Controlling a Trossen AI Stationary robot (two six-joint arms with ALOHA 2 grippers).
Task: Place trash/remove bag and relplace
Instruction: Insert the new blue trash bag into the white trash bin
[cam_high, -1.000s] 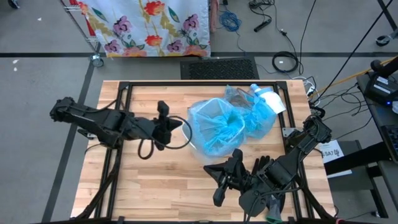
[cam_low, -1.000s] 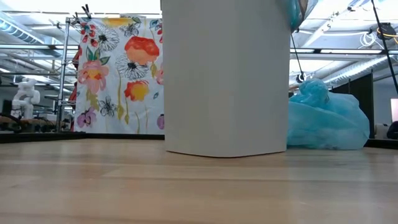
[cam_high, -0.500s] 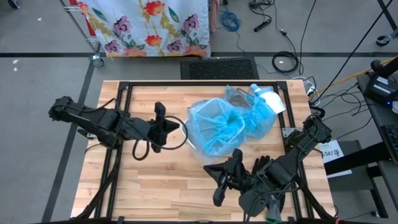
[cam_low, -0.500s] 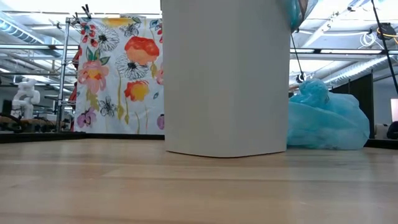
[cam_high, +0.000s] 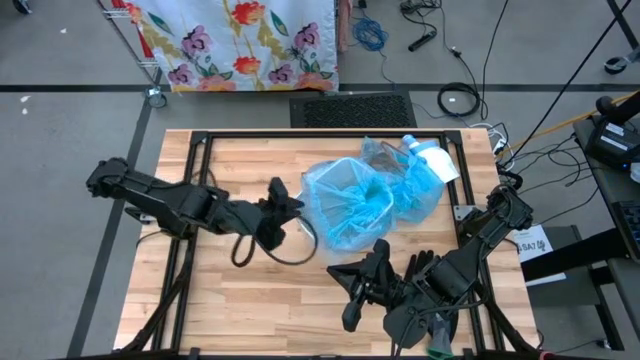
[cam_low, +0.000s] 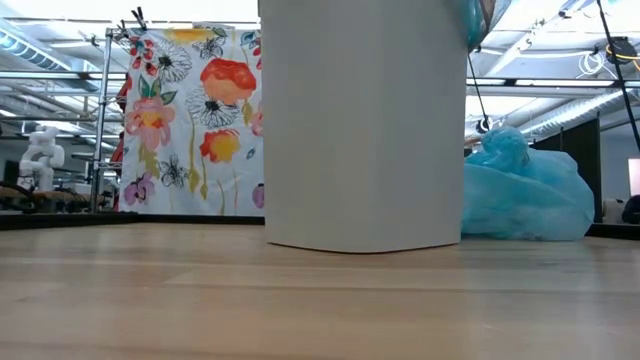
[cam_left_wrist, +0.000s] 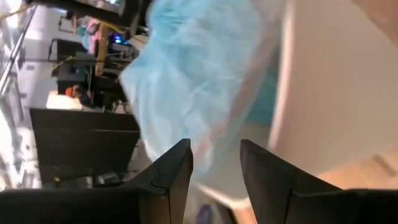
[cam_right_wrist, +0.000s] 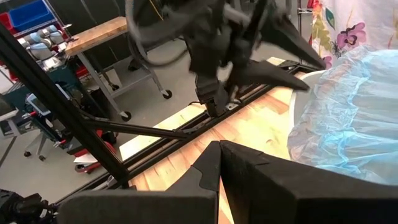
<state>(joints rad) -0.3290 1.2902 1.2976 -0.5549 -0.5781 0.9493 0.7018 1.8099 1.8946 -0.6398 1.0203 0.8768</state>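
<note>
A white bin (cam_high: 318, 232) lined with a light-blue bag (cam_high: 345, 205) stands mid-table; its wall fills the low view (cam_low: 365, 125). A full, tied blue bag (cam_high: 415, 185) lies on the table behind it to the right, also in the low view (cam_low: 525, 195). My left gripper (cam_high: 295, 203) is open at the bin's left rim, fingers pointing at the liner (cam_left_wrist: 199, 81); the right wrist view shows it too (cam_right_wrist: 298, 62). My right gripper (cam_high: 338, 270) is shut and empty near the front edge. No loose trash scraps show. My left gripper's open fingers (cam_left_wrist: 177, 165) stand right at the liner on the bin's left rim (cam_right_wrist: 311, 78), coming level from the table's left. I cannot tell whether they touch it.
A pair of dark gloves (cam_high: 420, 265) lies by my right arm. A white-and-blue packet (cam_high: 432, 160) lies at the back right beside the full bag. A black cable loop (cam_high: 285, 250) hangs under my left arm. Bare wood shows at the front left.
My left gripper has moved toward the table's right, up to the bin's left rim, and has turned slightly.
</note>
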